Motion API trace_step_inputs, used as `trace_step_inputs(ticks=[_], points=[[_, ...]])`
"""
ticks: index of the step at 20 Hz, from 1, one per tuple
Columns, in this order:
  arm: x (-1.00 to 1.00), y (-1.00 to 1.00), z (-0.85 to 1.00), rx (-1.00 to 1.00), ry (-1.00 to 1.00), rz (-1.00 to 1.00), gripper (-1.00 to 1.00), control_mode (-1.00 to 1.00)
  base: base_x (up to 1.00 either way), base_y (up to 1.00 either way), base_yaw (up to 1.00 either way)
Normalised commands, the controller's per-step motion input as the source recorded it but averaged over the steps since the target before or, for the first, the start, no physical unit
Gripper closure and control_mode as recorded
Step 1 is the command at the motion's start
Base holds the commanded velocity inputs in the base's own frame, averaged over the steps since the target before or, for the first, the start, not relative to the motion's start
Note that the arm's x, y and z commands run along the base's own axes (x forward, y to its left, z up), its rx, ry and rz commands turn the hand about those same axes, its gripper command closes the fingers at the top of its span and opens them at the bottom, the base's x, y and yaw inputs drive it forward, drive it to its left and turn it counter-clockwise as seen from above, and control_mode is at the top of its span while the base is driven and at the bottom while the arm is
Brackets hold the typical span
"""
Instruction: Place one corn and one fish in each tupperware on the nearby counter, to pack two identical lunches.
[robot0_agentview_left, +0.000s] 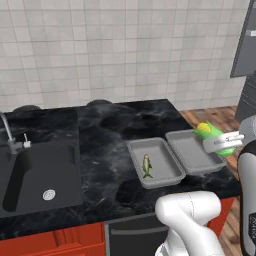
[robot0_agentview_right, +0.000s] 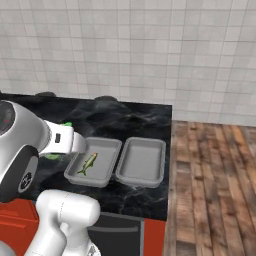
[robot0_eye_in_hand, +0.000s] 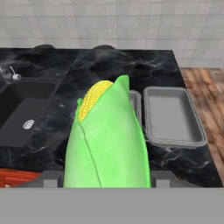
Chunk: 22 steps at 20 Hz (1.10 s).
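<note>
In the left base view, the gripper (robot0_agentview_left: 220, 144) is at the right edge of the frame, and its white body covers the middle of the corn (robot0_agentview_left: 210, 132), so only the yellow tip and green husk show around it. The arm comes in from the right edge and the hand reaches to the left, above the right side of the right tray (robot0_agentview_left: 194, 151). The fingers are closed on the corn, which is in the air and not in a tray. The left tray (robot0_agentview_left: 154, 162) is close beside the right one on the counter (robot0_agentview_left: 100, 125), and a pale fish (robot0_agentview_left: 146, 165) lies inside the left tray. The sink (robot0_agentview_left: 40, 175) is at the lower left, cut off by the frame edge. In the right base view, the big white arm fills the left side and hides most of the corn (robot0_agentview_right: 66, 124); only small green pieces show beside the hand (robot0_agentview_right: 70, 141), and the fingers cannot be made out here. The fish (robot0_agentview_right: 88, 163) lies diagonally in the nearer tray (robot0_agentview_right: 95, 162), whose left rim is partly covered by the hand; the other tray (robot0_agentview_right: 141, 161) is at its right. In the hand view, the corn (robot0_eye_in_hand: 107, 140) stands upright in the middle of the frame, between the finger tips (robot0_eye_in_hand: 50, 180) at the bottom, and it hides nearly all of one tray. The other tray (robot0_eye_in_hand: 173, 116) is at the right of the corn.
</note>
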Motion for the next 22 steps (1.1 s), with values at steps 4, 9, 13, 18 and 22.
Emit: trace_step_inputs(ticks=[4, 9, 13, 18, 22], points=[[0.26, 0.02, -0.35, 0.00, 0.15, 0.12, 1.00, -1.00, 0.00, 0.00, 0.00], [0.21, 0.00, -0.30, 0.00, 0.01, -0.03, 1.00, -1.00, 0.00, 0.00, 0.00], [0.25, 0.05, -0.26, 0.00, 0.00, -0.07, 1.00, -1.00, 0.00, 0.00, 0.00], [0.34, 0.10, -0.29, 0.00, 0.00, -0.08, 1.00, -1.00, 0.00, 0.00, 0.00], [0.33, 0.02, -0.32, 0.00, 0.00, -0.07, 1.00, -1.00, 0.00, 0.00, 0.00]])
